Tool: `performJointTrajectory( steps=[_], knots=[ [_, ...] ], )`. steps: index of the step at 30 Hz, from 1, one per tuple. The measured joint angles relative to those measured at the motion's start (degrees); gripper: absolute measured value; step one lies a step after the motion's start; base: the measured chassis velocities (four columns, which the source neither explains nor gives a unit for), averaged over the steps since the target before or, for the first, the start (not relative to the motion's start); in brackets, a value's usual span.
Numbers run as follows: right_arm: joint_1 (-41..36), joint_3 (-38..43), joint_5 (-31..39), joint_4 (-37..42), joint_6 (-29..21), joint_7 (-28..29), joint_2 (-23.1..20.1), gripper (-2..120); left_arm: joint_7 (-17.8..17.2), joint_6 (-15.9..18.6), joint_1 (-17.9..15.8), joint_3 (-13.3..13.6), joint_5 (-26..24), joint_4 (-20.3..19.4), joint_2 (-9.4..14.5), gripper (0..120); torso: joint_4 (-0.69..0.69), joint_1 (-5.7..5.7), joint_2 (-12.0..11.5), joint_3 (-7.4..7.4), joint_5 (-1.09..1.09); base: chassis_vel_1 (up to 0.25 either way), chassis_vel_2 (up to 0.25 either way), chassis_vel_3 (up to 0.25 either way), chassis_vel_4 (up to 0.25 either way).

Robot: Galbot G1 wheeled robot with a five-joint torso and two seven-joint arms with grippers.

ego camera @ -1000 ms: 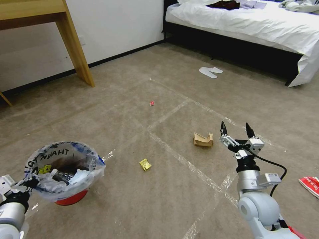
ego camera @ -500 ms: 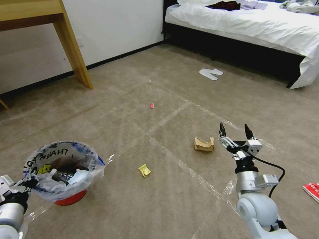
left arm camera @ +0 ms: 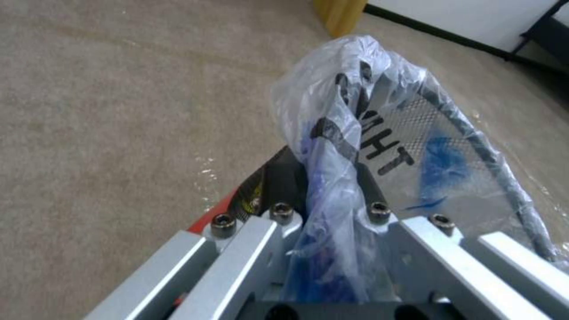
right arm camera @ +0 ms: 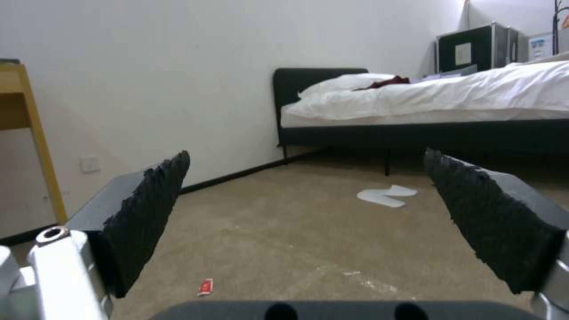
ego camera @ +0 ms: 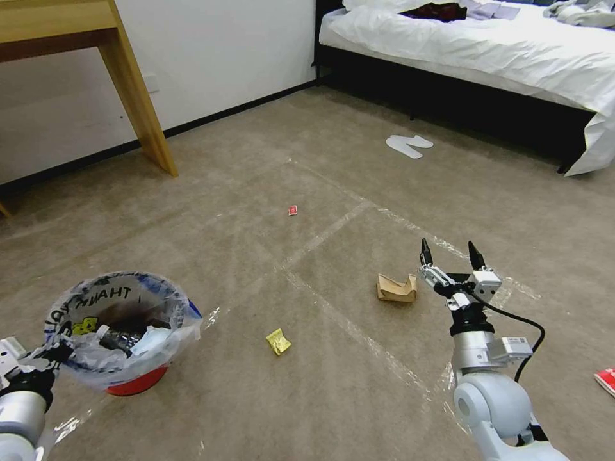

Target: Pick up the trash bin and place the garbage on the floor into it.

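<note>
The trash bin is a small red bucket with a clear bag in it. The bag says "THANK YOU" in black letters, and it has a yellow smiley and blue patches. In the left wrist view the letters "THA" can be read on the bag. The bin sits at about 8 o'clock in the head view. The left tool is clamped on the bag's edge at the bin's rim, and the left wrist view shows the plastic squeezed between its two sides.

The right tool is at about 4 o'clock, with its two black tips wide apart and nothing between them. A brown paper bag lies on the floor just beside it. A yellow scrap lies between the bin and the brown bag. A small red wrapper is near the middle, and another red thing is at 4 o'clock by the edge.

White slippers lie at 1 o'clock near the bed. A wooden tabletop stands at 11 o'clock.
</note>
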Motion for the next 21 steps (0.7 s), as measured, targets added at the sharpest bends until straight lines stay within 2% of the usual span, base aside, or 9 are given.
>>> performJointTrajectory(
  steps=[21],
  knots=[
    [1.0, -0.9, 0.0, -1.2, 0.4, 0.6, -0.3, 100, 0.0, 0.0, -0.2, 0.3, 0.4, 0.4, -0.3, 5, 0.0, 0.01, 0.0, 0.0, -0.01, -0.073, 0.072, 0.067, -0.064]
  ],
)
